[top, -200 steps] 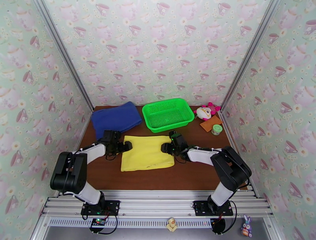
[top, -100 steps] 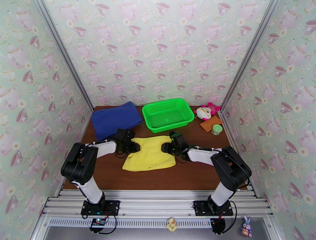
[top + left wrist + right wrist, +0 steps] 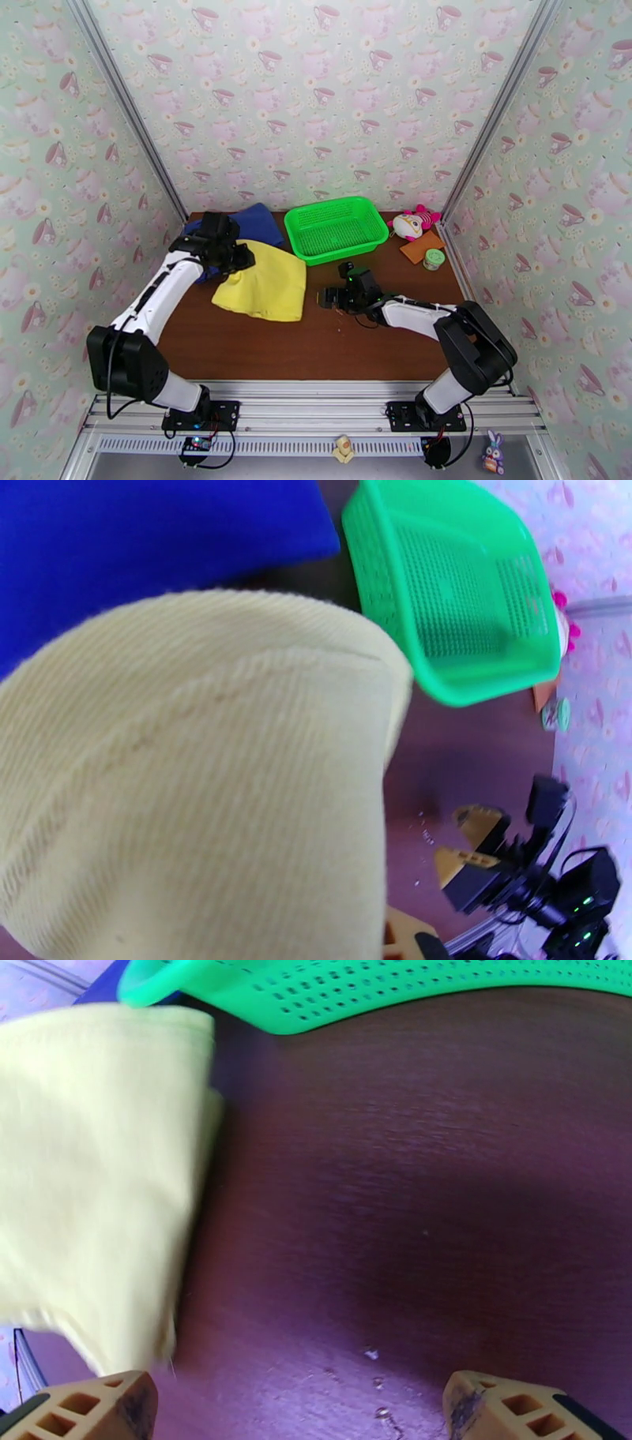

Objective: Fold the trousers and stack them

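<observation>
The yellow trousers (image 3: 266,286) hang folded from my left gripper (image 3: 237,259), which is shut on their far left edge and holds it above the table, at the near edge of the dark blue folded cloth (image 3: 257,221). Their lower part still rests on the brown table (image 3: 316,347). Close up in the left wrist view, the trousers (image 3: 197,796) cover most of the frame, with the blue cloth (image 3: 150,535) behind them. My right gripper (image 3: 324,298) lies low on the table just right of the trousers, open and holding nothing. Its fingertips (image 3: 87,1406) stand wide apart, the trousers (image 3: 95,1181) to their left.
A green basket (image 3: 336,229) stands at the back centre, close behind the trousers. At the back right lie a pink plush toy (image 3: 415,223), a brown card (image 3: 421,247) and a small jar (image 3: 433,259). Patterned walls close in three sides.
My left gripper shut on the trousers' left edge, lifted it and carried it back and left toward the blue cloth. My right gripper let go, opened wide and stayed low.
</observation>
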